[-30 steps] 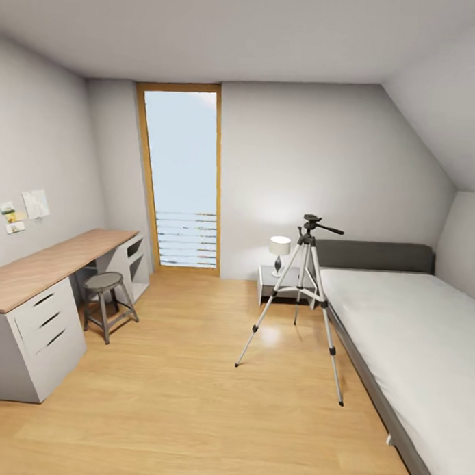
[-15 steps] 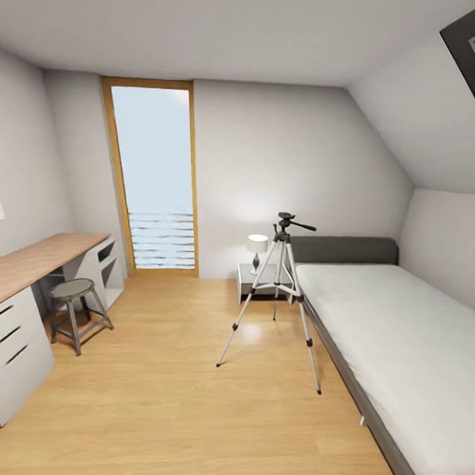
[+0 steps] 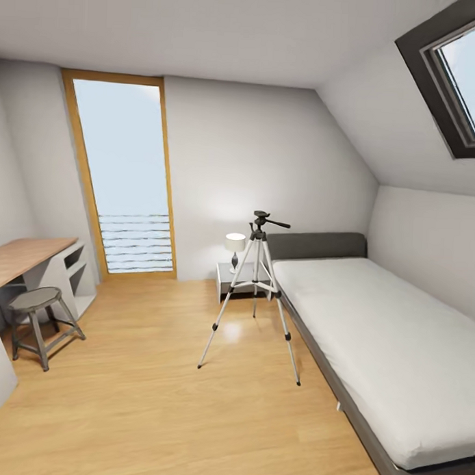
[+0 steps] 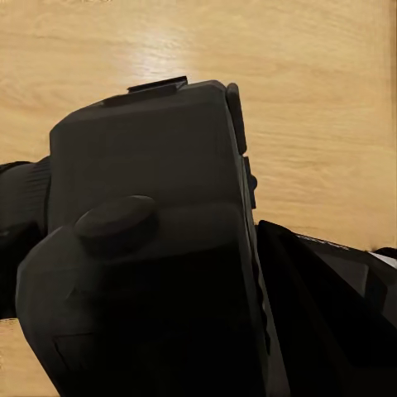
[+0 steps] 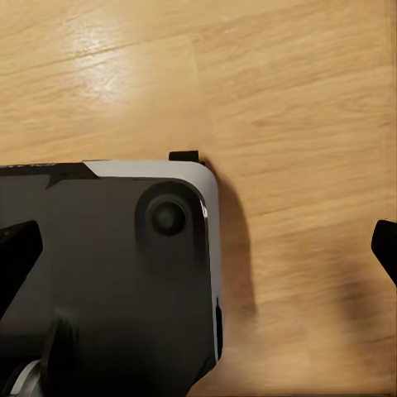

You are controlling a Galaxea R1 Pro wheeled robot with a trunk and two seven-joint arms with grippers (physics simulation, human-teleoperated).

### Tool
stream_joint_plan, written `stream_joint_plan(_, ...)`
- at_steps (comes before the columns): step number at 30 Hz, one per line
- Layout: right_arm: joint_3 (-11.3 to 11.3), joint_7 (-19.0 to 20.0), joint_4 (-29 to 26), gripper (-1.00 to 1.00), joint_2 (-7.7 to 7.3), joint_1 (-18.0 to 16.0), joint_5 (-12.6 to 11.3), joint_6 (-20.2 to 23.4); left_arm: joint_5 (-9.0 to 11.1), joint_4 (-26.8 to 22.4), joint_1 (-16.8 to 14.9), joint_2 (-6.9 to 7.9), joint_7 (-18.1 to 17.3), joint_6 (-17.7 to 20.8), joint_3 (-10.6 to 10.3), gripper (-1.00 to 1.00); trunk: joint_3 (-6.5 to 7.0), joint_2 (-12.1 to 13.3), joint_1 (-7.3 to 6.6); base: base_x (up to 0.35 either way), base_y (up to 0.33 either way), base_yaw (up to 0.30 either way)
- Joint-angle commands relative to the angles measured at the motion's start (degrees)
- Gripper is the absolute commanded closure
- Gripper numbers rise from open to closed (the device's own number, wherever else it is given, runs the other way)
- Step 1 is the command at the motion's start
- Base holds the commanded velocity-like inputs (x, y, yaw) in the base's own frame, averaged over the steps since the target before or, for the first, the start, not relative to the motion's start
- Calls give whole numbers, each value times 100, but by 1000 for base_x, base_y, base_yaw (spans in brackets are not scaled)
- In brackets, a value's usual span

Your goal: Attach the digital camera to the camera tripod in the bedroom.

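Since the camera tripod [image 3: 255, 286] stands well ahead of us on the wood floor [image 3: 143, 398], just beside the bed's [image 3: 371, 324] near-side edge with its pan handle pointing over the mattress, we need to close in first. Our left gripper [image 4: 248, 347] looks clamped on the digital camera [image 4: 149, 190]. Our right gripper [image 5: 198, 248] hangs wide apart and empty.

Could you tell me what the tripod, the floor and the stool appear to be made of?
The camera tripod: silvery legs with a metallic sheen, likely aluminium, with matte black joints, perhaps plastic. The floor: light wood planks with visible grain and glossy highlights. The stool: dull grey, probably painted metal.
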Motion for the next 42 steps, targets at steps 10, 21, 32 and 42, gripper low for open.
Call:
stream_joint_plan(10, -53, 11, 18, -100, -3, -7, 50, -31, 50, 4, -1, -5, -26, -12, -54, 100, -2, -4, 2, 0, 0, -230)
stream_joint_plan(21, -59, 10, 18, -100, -5, -6, 45, -42, 50, 4, -1, -10, -26, -14, -57, 100, -2, -4, 2, 0, 0, -35)
stream_joint_plan(32, -59, 11, 18, -100, -7, -7, 50, -59, 42, 4, -1, -14, -26, -12, -57, 100, -2, -4, 2, 132, 0, 0)
stream_joint_plan(42, -59, 11, 18, -100, -5, -3, 58, -49, 46, 4, -1, -14, -26, -12, -57, 100, -2, -4, 2, 301, 0, 0)
